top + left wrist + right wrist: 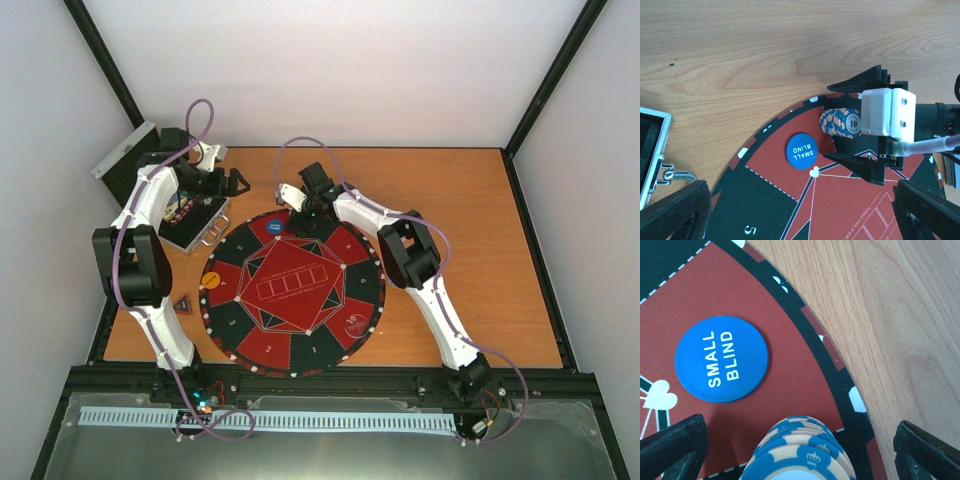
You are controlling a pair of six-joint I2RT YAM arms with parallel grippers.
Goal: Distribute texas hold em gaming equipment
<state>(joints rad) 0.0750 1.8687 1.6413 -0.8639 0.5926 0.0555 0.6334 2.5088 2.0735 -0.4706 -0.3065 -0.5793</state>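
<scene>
Chip stack [840, 123] on far red sector of mat [757, 200], just beside blue SMALL BLIND button [801, 150], not touching it; blue-and-cream rims, "10" on end face; standing or lying, not clear from either wrist view. Right gripper [800, 430] straddling stack; jaws spread, visible gap on each side in right wrist view, so no pinch at present. Left gripper [801, 185] hovering over mat edge near case [660, 150]; jaws wide apart, nothing between them.

Step, as judged: seating a chip stack at the small-blind place; stack apparently down on mat and free of jaws; set-down versus pick-up not decidable from one moment. Next move, if set-down: draw right gripper back along its own axis, jaws wide, no sideways drift; stack narrow, likely to tip or roll onto button at a nudge, depending on how it rests. Then on to next item for the other seats, presumably from case, nearer to left arm.

Count: stack 1, chips in it several, rims too crowded for an exact number; blue button 1; orange button [212, 279] 1, on left sector of mat; dark triangular marker [183, 304] 1, off mat on table [765, 50] by left arm; mat 1; case 1, open. Cards: none made out; case contents too small to tell.
</scene>
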